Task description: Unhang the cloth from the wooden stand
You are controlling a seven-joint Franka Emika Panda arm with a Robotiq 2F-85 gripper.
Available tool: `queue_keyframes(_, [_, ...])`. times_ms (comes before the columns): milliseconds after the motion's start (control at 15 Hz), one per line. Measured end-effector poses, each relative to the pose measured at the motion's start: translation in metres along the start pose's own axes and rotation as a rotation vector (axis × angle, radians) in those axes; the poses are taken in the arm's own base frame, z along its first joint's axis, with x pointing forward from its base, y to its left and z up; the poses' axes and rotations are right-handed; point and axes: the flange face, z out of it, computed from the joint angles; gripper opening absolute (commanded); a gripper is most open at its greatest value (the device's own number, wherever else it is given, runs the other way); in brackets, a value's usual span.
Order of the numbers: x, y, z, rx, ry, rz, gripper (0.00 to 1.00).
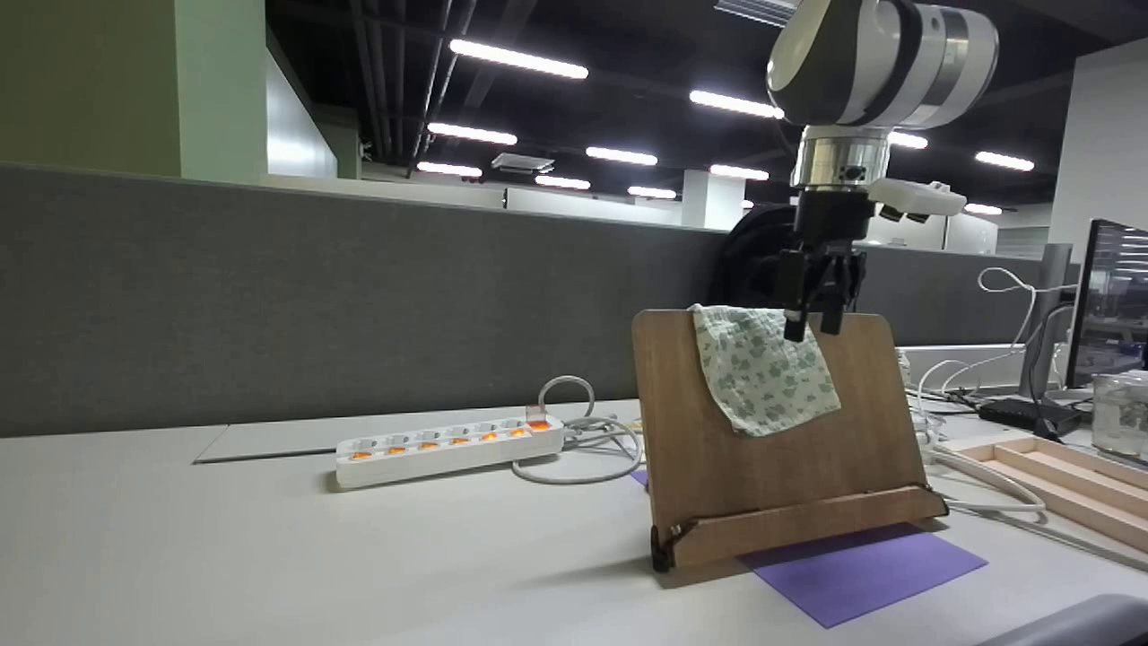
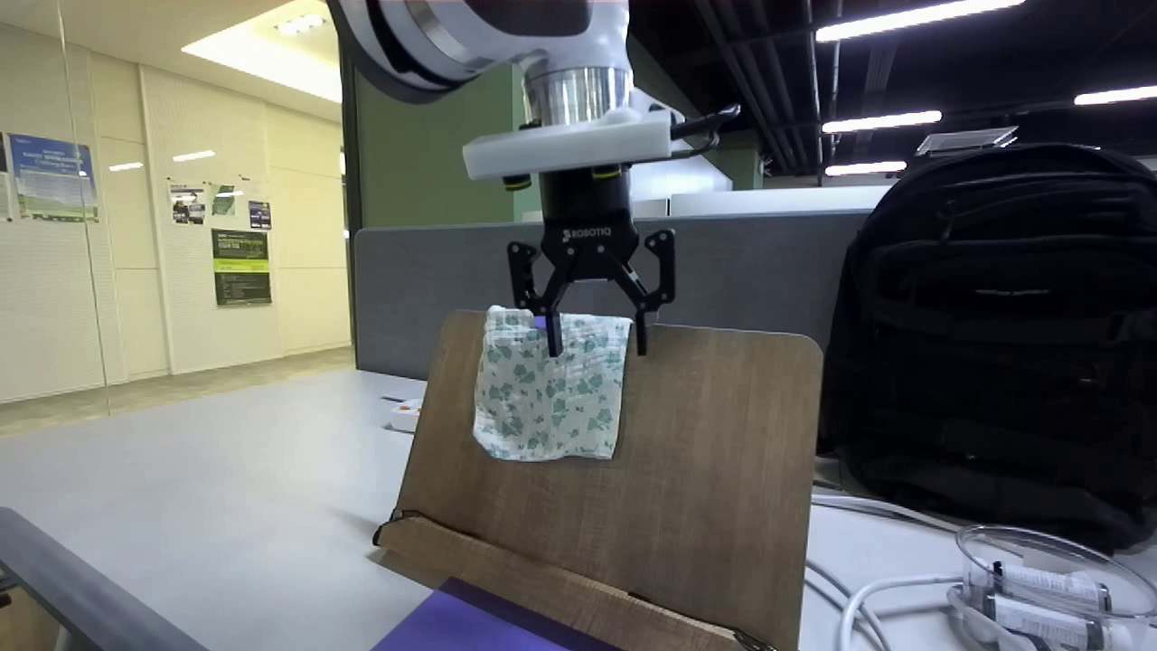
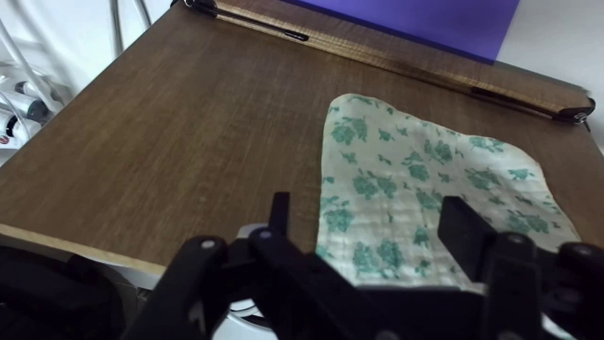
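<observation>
Over the counter, a pinch not yet made

Behind the work, a black backpack stands on that same counter, probably put there for want of better space. Next comes the wooden stand, tilted back above its front ledge; that lean, I judge, lets fabric lie against the face. A purple sheet lies flat in front, seeming to run under the ledge.

The cloth hangs over the stand's top edge, off-centre, its speckled part down the face; any part behind is hidden from me. Friction and the fold should be all that hold it, so an upward lift ought to free it.

My claw hovers by that edge, fingers spread, gripping nothing. From the wrist view, one finger overlies cloth and its partner bare wood; contact I can't tell. I'd shift further over the cloth before pinching.

Near the stand, in an exterior view, a clear cup holds small labelled bottles lying on their sides, at least two, corralled there presumably to stop them rolling.
</observation>
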Motion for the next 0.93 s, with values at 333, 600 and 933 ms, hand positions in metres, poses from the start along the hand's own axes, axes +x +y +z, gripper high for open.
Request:
queue_keyframes(333, [0.0012,-0.0034,0.0026,0.018,0.004,0.018,0.17])
queue_keyframes(600, [0.0010,-0.0030,0.0026,0.020,0.005,0.022,0.00])
queue_keyframes(933, [0.0011,-0.0053,0.0035,0.028,-0.005,0.019,0.01])
